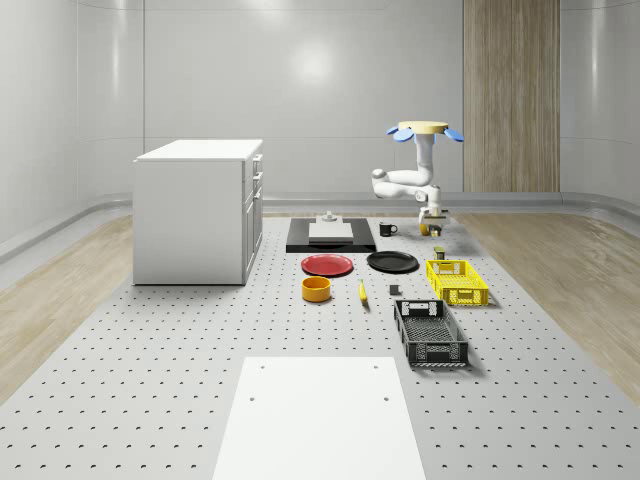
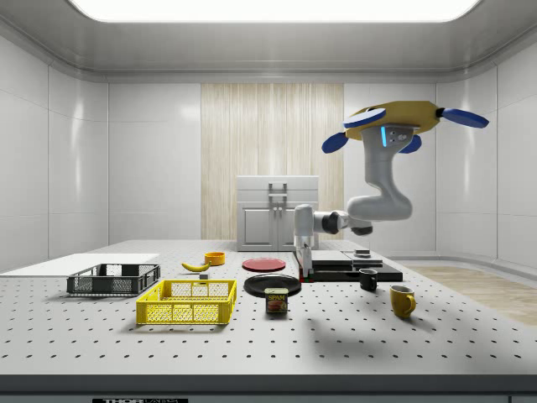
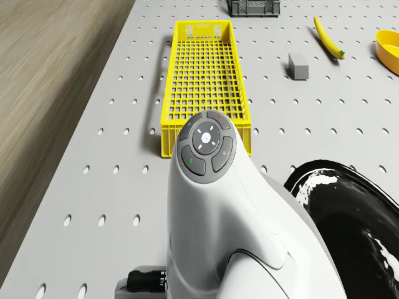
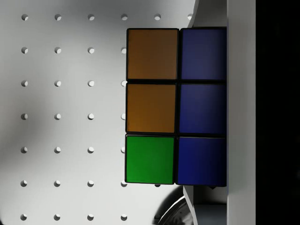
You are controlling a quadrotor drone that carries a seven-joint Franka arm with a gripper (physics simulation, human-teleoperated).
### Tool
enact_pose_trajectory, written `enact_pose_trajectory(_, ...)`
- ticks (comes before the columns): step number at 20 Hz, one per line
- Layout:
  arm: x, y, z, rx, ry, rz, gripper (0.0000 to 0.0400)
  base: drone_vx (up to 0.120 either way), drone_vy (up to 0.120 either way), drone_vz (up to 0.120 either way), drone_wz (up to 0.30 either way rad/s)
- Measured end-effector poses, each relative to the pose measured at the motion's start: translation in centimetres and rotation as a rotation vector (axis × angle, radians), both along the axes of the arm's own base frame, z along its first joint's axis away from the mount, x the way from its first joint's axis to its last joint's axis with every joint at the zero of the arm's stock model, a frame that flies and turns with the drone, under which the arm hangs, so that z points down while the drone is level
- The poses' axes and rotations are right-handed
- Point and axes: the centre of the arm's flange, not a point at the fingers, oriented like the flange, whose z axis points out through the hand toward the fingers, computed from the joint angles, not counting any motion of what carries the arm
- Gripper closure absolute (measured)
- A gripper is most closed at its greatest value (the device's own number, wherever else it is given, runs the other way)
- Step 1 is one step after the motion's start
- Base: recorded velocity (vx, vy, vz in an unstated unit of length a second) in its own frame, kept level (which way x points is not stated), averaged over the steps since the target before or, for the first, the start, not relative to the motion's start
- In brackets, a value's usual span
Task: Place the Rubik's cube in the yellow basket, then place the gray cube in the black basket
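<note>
Our gripper [image 2: 305, 273] grips the Rubik's cube [image 4: 176, 106].
We hover beyond the yellow basket [image 1: 456, 281], with the cube well above the table [image 1: 180, 400]; the gray cube [image 3: 298, 65] lies near the black basket [image 1: 430, 334].

On my desk [image 1: 150, 370] a white cabinet [image 1: 198, 210] stands at the whole-scene view's left. Right of it lies a black mat [image 1: 295, 240] carrying a flat white block. Nearer the camera sit a red plate [image 1: 327, 265] and a black plate [image 1: 392, 262], side by side but apart. An orange bowl [image 1: 316, 289] and a banana [image 1: 362, 291] lie nearer still. A dark mug [image 1: 386, 229] rests by the mat; a yellow mug [image 2: 402, 300] and what looks like a tin can [image 2: 276, 300] stand in the side view. A white sheet [image 1: 320, 415] lies at the near edge
</note>
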Motion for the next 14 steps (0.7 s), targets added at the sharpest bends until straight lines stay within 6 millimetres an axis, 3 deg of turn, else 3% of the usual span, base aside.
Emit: enact_pose_trajectory(14,0.0,0.0,-0.01,0.0,0.0,0.0,0.0078,0.12,0.0,0.0,0.0)
